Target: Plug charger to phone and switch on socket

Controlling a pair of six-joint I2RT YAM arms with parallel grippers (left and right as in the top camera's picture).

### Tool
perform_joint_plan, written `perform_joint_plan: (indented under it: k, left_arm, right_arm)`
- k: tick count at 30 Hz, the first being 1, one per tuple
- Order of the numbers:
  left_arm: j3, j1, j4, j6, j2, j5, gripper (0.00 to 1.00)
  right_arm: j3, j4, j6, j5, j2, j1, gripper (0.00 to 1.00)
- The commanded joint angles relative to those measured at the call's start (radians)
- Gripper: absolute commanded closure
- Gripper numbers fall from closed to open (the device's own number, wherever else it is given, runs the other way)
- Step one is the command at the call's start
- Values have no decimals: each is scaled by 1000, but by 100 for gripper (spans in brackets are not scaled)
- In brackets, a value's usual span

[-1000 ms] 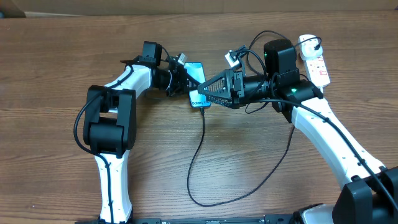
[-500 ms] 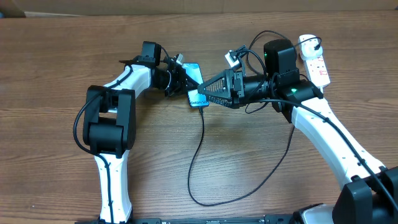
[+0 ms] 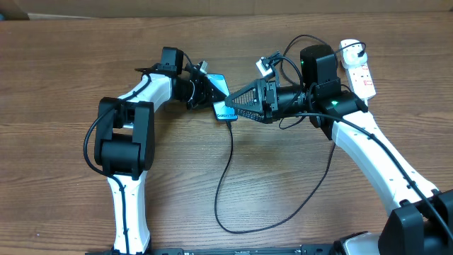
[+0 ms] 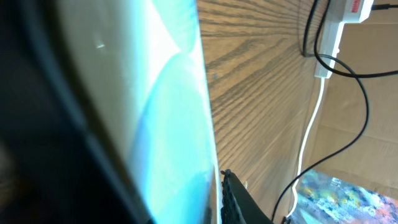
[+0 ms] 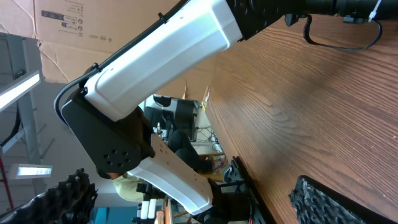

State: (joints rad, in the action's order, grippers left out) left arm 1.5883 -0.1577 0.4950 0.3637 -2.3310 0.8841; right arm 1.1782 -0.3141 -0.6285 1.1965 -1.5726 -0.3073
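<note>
Left gripper (image 3: 204,89): opening at the tilted phone (image 3: 221,99)
Right gripper (image 3: 237,108): fingers spread wide, high above the table
Charger (image 3: 228,152): tip at phone's near end
Socket (image 3: 361,71): bench's (image 3: 64,177) far-right edge

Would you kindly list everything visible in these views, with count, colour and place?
phone: 1, blue screen, table centre, tilted at the left gripper
charger: 1, black, loops from the phone toward the front, then right
socket: 1, white with red, far right
cord: 1, white, thick, by the socket
table: 1, brown wood
box: at least 1, brown cardboard, beyond the table
left gripper: 1, black, at the phone
right gripper: 1, black, open, high above the table
left arm: 1, white and black
right arm: 1, white and black
</note>
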Motion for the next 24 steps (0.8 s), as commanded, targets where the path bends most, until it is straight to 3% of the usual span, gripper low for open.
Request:
perform_joint_plan:
  k: [1, 3, 5, 6, 12, 20, 24]
  left_arm:
    - [0, -11, 6, -8, -5, -19, 78]
    - [0, -11, 16, -8, -5, -39, 64]
    - [0, -11, 29, -8, -5, -76, 42]
    - [0, -11, 35, -8, -5, -93, 35]
    - [0, -11, 60, -8, -5, -98, 29]
    - [0, -1, 95, -7, -4, -108, 17]
    - [0, 4, 124, 43, 2, -198, 2]
  right_arm:
    - [20, 6, 13, -7, 11, 5, 0]
    - [20, 6, 13, -7, 11, 5, 0]
    - [20, 5, 13, -7, 11, 5, 0]
    - [20, 5, 13, -7, 11, 5, 0]
    - [20, -6, 29, -23, 11, 5, 0]
    - [20, -167, 36, -233, 11, 5, 0]
    - [20, -265, 36, -401, 11, 5, 0]
